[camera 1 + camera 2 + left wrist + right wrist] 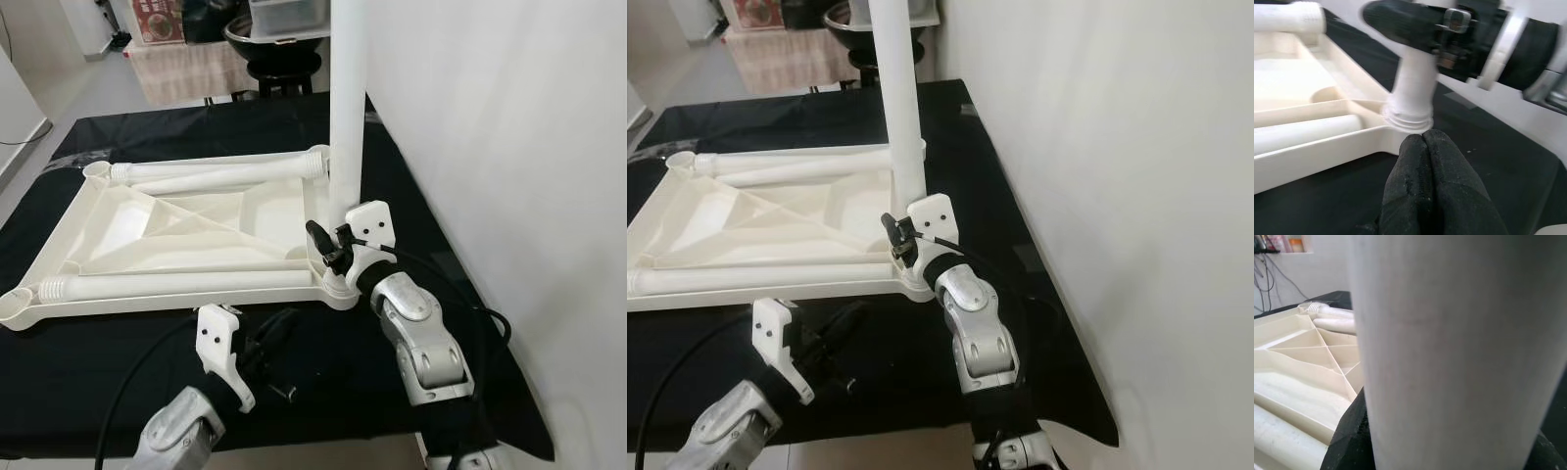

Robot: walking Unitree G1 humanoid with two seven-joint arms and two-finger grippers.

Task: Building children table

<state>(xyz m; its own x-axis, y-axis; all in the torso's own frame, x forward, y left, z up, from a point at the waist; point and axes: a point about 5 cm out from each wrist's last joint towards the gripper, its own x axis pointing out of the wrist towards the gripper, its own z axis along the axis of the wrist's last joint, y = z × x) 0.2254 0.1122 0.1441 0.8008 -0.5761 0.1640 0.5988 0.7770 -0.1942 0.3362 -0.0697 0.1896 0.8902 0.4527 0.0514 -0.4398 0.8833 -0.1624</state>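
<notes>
A white children's table top (147, 220) lies upside down on the black cloth. One white leg (347, 117) stands upright in its near right corner socket. My right gripper (330, 247) is shut on this leg just above the socket; in the right wrist view the leg (1459, 352) sits between the black fingers (1349, 435). Three more legs lie flat on the underside, two along the far edge (216, 172) and one along the near edge (167, 285). My left gripper (282, 327) is shut and holds nothing, low over the cloth just in front of the socket corner (1408, 120).
A white wall (509, 147) runs close along the right side of the table. The black cloth (118, 352) reaches the near edge, with my cables across it. A dark stool and a bowl (279, 49) stand beyond the far edge.
</notes>
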